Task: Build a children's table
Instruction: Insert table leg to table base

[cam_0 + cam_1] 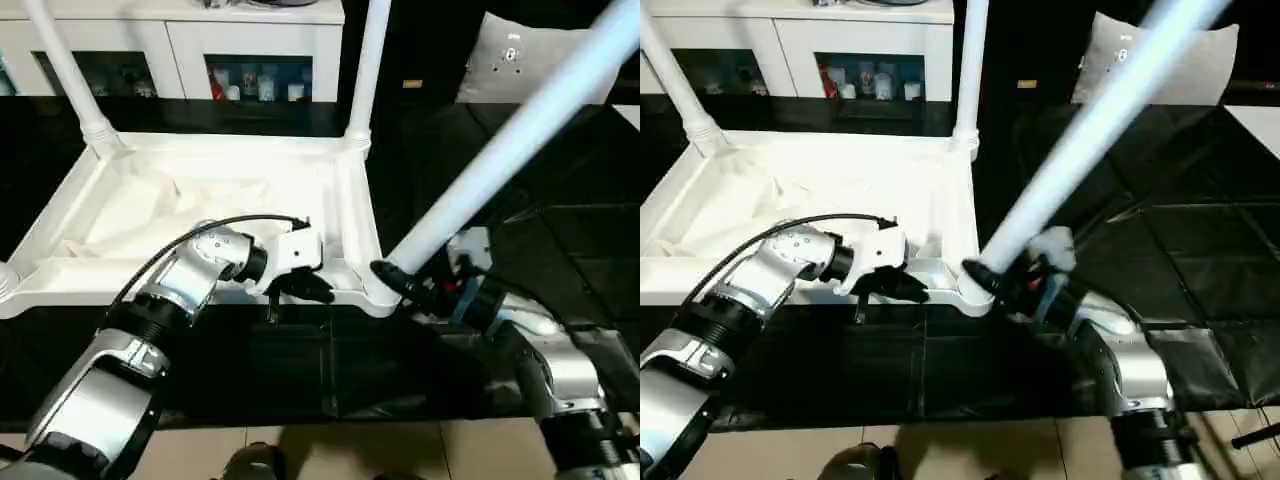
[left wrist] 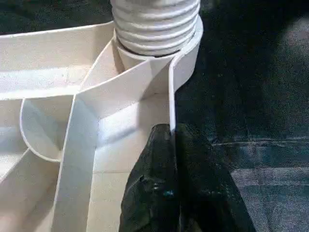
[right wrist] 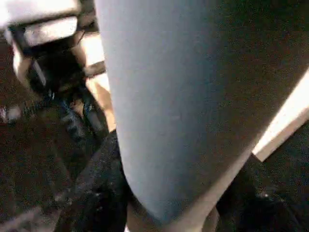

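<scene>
Black surface; white upturned tabletop (image 1: 200, 200), two legs (image 1: 372, 60) standing.

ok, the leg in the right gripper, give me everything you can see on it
The leg is a long, round, tapered white tube, plastic by its look, smooth along the shaft and ribbed with rings at its lower end. It slants steeply, its upper end leaning away to the robot's right and out of the picture. Its lower end sits at the tabletop's near right corner socket; whether it is seated cannot be told. The right gripper is shut on it just above that corner, black fingers on either side. Nothing else touches it.
</scene>
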